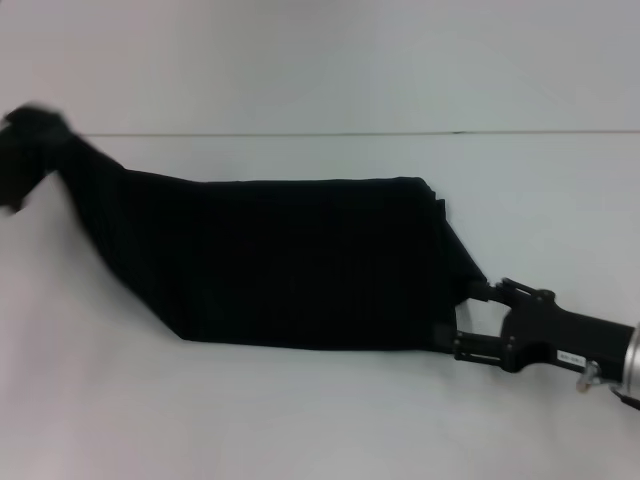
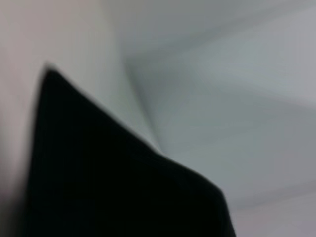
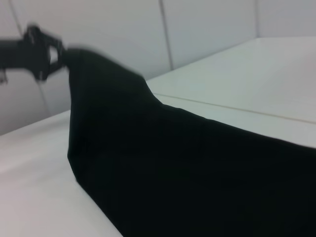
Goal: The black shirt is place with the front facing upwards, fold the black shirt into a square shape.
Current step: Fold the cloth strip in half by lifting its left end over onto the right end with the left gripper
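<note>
One black shirt (image 1: 290,260) is stretched across the white table (image 1: 320,420) between two grippers. The right gripper (image 1: 466,318) is low at the table's right side, its fingers open at the shirt's right end. The left gripper (image 1: 22,150) is raised at the far left with the other end bunched up to it; its jaws are closed on the cloth.
</note>
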Tool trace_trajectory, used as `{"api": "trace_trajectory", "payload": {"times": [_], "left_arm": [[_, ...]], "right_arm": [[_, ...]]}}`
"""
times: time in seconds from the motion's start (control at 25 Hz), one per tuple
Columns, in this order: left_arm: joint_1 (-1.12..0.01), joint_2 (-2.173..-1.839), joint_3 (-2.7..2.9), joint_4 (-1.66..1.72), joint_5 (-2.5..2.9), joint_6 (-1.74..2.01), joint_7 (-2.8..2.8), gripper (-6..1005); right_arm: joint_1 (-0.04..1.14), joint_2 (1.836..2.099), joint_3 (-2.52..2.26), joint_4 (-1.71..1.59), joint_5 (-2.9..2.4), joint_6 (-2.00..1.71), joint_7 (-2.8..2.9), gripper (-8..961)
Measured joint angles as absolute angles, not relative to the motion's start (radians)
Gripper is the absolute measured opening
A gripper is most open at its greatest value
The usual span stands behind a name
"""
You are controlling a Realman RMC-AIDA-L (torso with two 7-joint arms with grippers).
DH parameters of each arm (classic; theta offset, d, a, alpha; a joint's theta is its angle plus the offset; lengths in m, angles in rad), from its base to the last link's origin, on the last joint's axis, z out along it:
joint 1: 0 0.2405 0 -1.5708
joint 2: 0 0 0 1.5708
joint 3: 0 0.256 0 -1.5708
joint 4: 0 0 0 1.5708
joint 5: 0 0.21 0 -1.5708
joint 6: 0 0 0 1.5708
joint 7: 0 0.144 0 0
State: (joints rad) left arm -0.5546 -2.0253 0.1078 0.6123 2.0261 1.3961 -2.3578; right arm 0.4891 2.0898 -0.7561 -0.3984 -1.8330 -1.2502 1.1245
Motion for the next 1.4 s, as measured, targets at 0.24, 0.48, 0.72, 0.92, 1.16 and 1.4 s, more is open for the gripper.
{"api": "trace_trajectory", "payload": {"times": [0.24, 0.48, 0.72, 0.92, 1.16, 1.4], "left_arm": [[-0.735, -2.097, 0.271, 0.569, 1.941, 1.426, -2.335, 43], [-0.863, -2.171, 0.441, 0.369, 1.910, 1.332, -2.195, 44], [-0.864, -2.174, 0.468, 0.061, 1.900, 1.154, -2.002, 44], [-0.802, -2.175, 0.462, 0.004, 1.894, 1.170, -1.928, 45], [-0.771, -2.174, 0.455, 0.026, 1.897, 1.234, -1.880, 212], [-0.694, -2.170, 0.459, 0.197, 1.897, 1.389, -1.793, 459]], "right_arm": [[0.422, 2.088, -0.706, -0.409, -1.833, -1.267, 1.124, 946], [0.372, 2.085, -0.673, -0.411, -1.833, -1.292, 1.124, 946], [0.341, 2.076, -0.642, -0.412, -1.837, -1.338, 1.124, 946], [0.330, 2.071, -0.618, -0.413, -1.839, -1.354, 1.124, 946], [0.329, 2.071, -0.616, -0.413, -1.840, -1.354, 1.124, 947], [0.314, 2.059, -0.575, -0.413, -1.838, -1.389, 1.135, 947]]}}
